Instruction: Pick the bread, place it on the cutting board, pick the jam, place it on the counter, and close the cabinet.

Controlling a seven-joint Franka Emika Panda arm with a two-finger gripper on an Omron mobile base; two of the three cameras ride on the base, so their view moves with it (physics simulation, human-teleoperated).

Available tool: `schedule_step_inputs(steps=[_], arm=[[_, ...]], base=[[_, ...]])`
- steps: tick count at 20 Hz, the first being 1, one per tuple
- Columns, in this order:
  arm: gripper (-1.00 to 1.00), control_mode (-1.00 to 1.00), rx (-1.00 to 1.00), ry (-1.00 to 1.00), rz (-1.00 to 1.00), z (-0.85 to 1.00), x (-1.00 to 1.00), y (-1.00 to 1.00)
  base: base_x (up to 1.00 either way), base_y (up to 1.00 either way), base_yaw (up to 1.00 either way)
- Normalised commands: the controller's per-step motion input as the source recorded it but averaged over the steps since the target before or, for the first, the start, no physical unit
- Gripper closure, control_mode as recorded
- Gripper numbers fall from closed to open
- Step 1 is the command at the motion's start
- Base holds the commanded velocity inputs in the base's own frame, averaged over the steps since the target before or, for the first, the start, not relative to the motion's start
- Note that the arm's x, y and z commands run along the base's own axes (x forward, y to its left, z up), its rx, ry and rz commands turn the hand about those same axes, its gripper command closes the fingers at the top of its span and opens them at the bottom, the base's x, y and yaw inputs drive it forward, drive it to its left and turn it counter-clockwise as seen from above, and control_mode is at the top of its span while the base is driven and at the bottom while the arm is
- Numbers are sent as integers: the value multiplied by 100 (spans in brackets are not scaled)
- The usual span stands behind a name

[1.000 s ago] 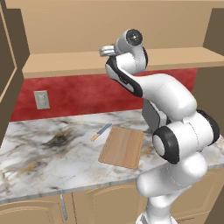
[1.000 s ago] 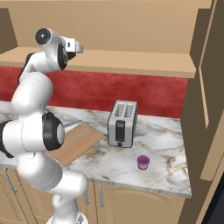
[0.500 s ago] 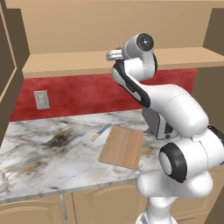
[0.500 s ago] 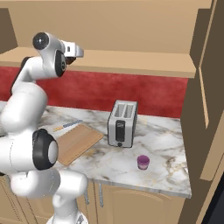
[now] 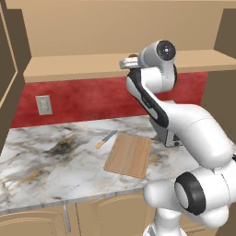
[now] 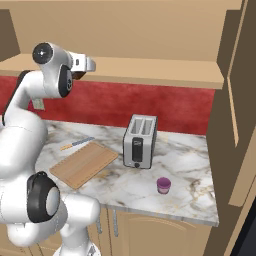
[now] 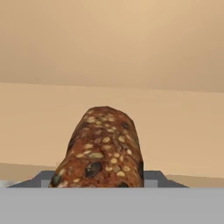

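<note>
- Left base view: the white arm reaches up to the open cabinet [image 5: 115,64], its pincer [image 5: 127,61] at the front edge of the lower shelf, where a sliver of the brown bread [image 5: 132,56] shows at the tip. Below, the cutting board [image 5: 129,155] lies bare on the marble desk [image 5: 41,161], a small knife [image 5: 106,138] just beside its far corner.
- Right base view: the pincer [image 6: 86,65] juts over the shelf lip. On the desk [image 6: 185,160], the toaster [image 6: 140,140] stands between the cutting board [image 6: 83,164] and the purple jam [image 6: 163,185], which sits near the front edge. A cabinet door [image 6: 240,100] hangs open at the right.
- Hand view: the seeded bread [image 7: 103,151] sits right in front of the camera, end-on between the fingers, with the pale cabinet interior behind it. The pincer is drawn in narrow around the loaf, apparently gripping it.
- Judgement: the step in hand looks like lifting the bread off the shelf. Doing it well means raising it slightly, pulling straight back clear of the lip, then lowering it level onto the middle of the board, away from the knife.
</note>
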Motion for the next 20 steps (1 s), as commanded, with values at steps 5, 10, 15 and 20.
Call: schedule_step_inputs(steps=[5,10,15,20], arm=[[100,-100,0,1,0,0,-52,-6],[100,-100,0,2,0,0,-52,-6],[100,-100,1,7,0,0,-52,-11],[100,-100,1,7,0,0,-55,-7]], base=[[0,0,0],[0,0,0],[0,0,0],[0,0,0]])
